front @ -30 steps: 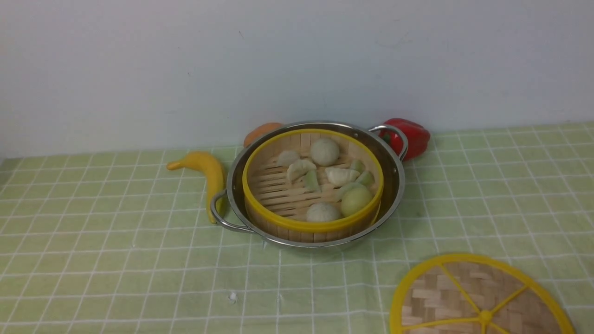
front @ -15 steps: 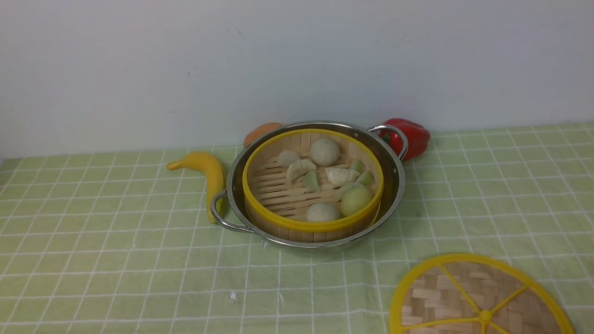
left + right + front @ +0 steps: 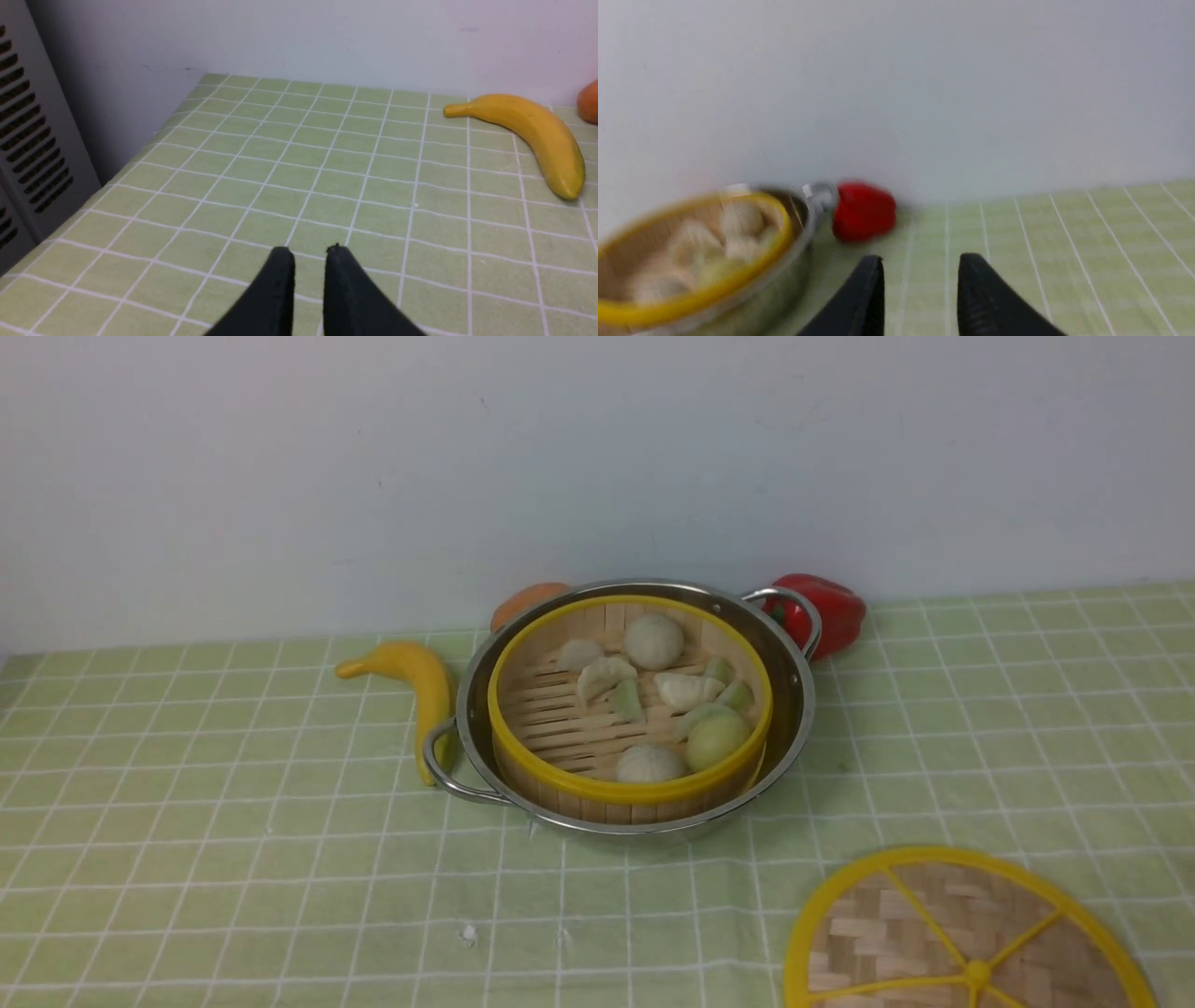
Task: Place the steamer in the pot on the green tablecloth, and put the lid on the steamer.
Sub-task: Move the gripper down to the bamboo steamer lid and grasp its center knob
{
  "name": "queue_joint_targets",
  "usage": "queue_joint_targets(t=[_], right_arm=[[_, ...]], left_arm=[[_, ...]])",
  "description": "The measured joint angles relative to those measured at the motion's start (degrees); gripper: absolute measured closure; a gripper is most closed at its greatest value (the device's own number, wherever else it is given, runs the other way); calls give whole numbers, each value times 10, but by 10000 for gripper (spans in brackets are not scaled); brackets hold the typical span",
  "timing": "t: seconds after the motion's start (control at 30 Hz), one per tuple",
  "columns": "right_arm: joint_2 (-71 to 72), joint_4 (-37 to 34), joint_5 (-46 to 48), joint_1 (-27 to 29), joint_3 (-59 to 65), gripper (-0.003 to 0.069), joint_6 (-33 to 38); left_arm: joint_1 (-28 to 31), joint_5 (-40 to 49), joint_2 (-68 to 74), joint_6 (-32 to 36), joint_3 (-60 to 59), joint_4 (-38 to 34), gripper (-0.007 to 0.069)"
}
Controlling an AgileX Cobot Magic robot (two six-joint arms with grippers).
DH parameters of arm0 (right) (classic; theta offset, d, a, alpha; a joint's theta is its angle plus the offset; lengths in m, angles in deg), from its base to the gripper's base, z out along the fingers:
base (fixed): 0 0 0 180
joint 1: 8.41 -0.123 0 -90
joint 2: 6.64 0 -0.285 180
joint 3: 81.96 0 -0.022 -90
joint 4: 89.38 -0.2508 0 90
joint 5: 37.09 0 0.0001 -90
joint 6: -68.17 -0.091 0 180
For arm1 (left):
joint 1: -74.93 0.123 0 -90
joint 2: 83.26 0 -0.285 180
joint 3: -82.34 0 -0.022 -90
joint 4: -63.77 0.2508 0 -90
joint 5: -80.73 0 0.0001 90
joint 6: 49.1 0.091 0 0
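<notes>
– Checking the front view against a second ago: anything moved?

– Nothing on the cloth (image 3: 233, 821). Steamer (image 3: 625, 791) sits inside the pot (image 3: 792, 705), level, same as before. Lid (image 3: 934, 933) lies flat on the near side of the pot, off to its right and well apart from it, not shifted.

– Grippers?

– Neither shows in the front view. Left gripper (image 3: 309, 252): fingers a little apart, narrow gap, nothing between them. Its camera sees bare cloth left of the pot, with the banana (image 3: 420, 681) that lies beside the pot's left handle. Right gripper (image 3: 920, 259): fingers parted wider, empty. Its picture is blurred, so that arm is probably moving. It looks across at the pot's right handle and the red pepper (image 3: 831, 611) behind it.

– Reading for the task?

– First half looks done: steamer seated, no hand on it. Lid not yet touched. Judgement: the right arm is the nearer one for the lid.

– Risk?

– Lid is flat on the cloth. The centre knob or the rim edge look like the only purchase, and the cloth may bunch.
</notes>
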Motion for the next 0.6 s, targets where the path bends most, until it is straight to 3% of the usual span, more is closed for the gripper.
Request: queue_joint_targets(t=[0.1, 0.2, 0.4, 0.5, 0.6], right_arm=[[-10, -9, -55, 0, -36, 416, -16], [-35, -10, -42, 0, -100, 416, -26], [-156, -26, 201, 0, -309, 416, -16], [-231, -45, 412, 0, -412, 416, 4], [-264, -64, 495, 0, -454, 416, 8]], left_arm=[[0, 0, 0, 0, 0, 0, 517], [0, 0, 0, 0, 0, 0, 512], [0, 0, 0, 0, 0, 0, 506], [0, 0, 0, 0, 0, 0, 496], [0, 0, 0, 0, 0, 0, 496]])
